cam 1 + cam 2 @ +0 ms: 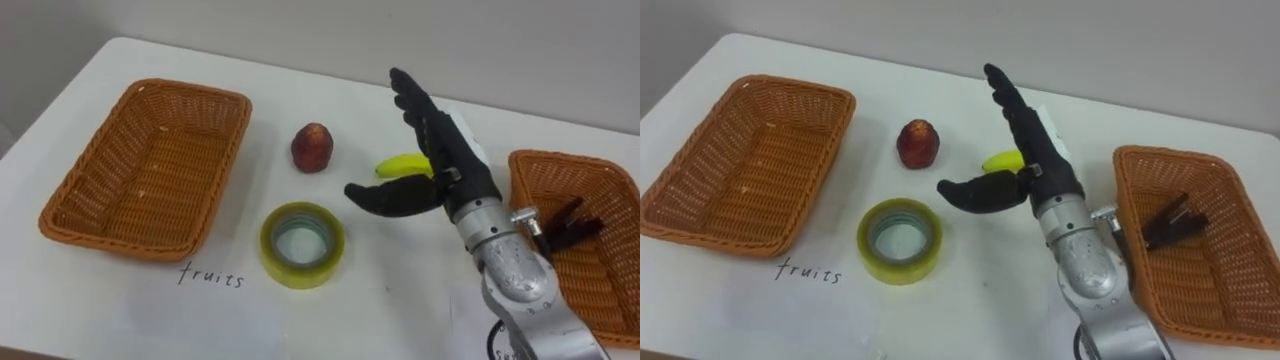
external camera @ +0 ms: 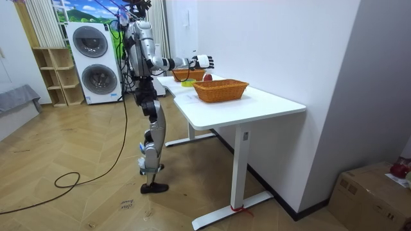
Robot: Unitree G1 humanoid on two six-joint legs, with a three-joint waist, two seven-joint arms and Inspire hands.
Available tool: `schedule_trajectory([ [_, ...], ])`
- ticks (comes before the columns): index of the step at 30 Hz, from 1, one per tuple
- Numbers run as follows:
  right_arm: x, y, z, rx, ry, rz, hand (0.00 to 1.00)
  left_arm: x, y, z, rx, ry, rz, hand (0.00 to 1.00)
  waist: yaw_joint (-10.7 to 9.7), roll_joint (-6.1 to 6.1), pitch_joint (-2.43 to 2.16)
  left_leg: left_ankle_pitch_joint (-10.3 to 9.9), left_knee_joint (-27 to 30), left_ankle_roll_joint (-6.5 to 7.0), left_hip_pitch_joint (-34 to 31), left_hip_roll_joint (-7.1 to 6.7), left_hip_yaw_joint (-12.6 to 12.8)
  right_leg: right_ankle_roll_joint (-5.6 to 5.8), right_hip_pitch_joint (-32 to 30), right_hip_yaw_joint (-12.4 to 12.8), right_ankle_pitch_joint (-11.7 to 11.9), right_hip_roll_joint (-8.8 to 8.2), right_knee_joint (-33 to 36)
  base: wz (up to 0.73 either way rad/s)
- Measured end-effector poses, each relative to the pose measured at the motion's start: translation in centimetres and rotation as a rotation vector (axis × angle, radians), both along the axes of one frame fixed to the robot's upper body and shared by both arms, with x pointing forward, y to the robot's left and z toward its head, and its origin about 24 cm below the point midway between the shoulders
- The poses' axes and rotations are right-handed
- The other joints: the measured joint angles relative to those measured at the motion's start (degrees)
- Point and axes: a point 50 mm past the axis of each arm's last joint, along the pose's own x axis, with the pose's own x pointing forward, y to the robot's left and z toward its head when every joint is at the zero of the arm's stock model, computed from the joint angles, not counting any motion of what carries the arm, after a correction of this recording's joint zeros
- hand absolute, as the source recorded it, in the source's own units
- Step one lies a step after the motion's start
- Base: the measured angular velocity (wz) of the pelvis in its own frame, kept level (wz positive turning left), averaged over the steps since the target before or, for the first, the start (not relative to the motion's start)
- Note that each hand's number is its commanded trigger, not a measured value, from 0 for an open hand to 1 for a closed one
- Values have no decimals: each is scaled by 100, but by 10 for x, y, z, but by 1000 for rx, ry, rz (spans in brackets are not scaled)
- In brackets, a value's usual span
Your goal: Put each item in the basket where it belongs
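While the right hand (image 1: 452,165) hangs over the table with fingers straight, thumb spread wide and nothing held, the left eye view puts the banana (image 1: 400,165) at its 9 o'clock, between thumb and fingers, long axis 9-to-3.

Right eye view: same gap; the fruits basket (image 1: 800,88) lies well apart, toward 9 o'clock.

Room view: the robot stands at the table's (image 2: 270,102) left end, that arm outstretched.

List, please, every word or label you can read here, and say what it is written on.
"fruits": handwritten on the white table, just in front of the left basket.
Dark marks on the table by the robot's right forearm: mostly hidden, cannot be read.
Nothing else is readable.
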Motion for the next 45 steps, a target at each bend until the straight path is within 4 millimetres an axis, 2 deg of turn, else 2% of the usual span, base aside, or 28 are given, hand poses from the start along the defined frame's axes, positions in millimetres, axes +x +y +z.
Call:
schedule_trajectory([
  [10, -1, 8, -7, 17, 30, 16, 0, -2, -2, -2, -7, 12, 5, 0, 72, 9, -1, 0, 29, 0, -3, -5, -33, 0, 8, -56, 0, -5, -4, 0],
  [12, -1, 8, -10, 19, 44, 15, 0, 1, -5, -2, -14, 4, 4, 0, 101, 64, -2, 0, 35, 0, -3, -11, -40, 1, 13, -60, 1, -11, -3, 0],
  [15, -2, 9, -11, 17, 47, 21, 0, 4, -11, -3, -28, -7, 6, 0, 120, 169, 26, 2, 33, 4, -5, -19, -49, 1, 11, -61, 1, -18, -5, 0],
  [21, -3, 11, -14, 12, 58, 31, 0, 3, -15, -4, -34, 3, 13, 0, 120, 268, -39, 5, 36, 4, -6, -16, -57, 1, 13, -82, 1, -16, -4, 0],
  [29, -3, 10, -28, -7, 116, 21, 0, 6, -14, -2, -33, -22, 9, 0, 122, 252, -51, 17, 52, 22, -4, -35, -59, 4, 24, -108, 2, -39, -2, 0],
  [34, -3, 9, -31, -18, 127, 17, 0, 6, -14, -2, -29, -21, 1, 0, 123, 261, -39, 19, 50, 24, -9, -38, -70, 9, 28, -116, 5, -42, 7, 0],
  [42, -6, 11, -55, -67, 213, -7, 0, -2, -14, -4, -38, 32, 9, 0, 137, 233, -29, 19, -2, 24, -42, -43, -65, 13, -6, -117, 8, -40, 3, 0],
  [45, -6, 13, -57, -63, 219, -10, 0, -4, -14, -5, -42, 40, 11, 0, 138, 220, -33, 20, -10, 25, -48, -43, -61, 13, -22, -116, 8, -39, -1, 0],
])
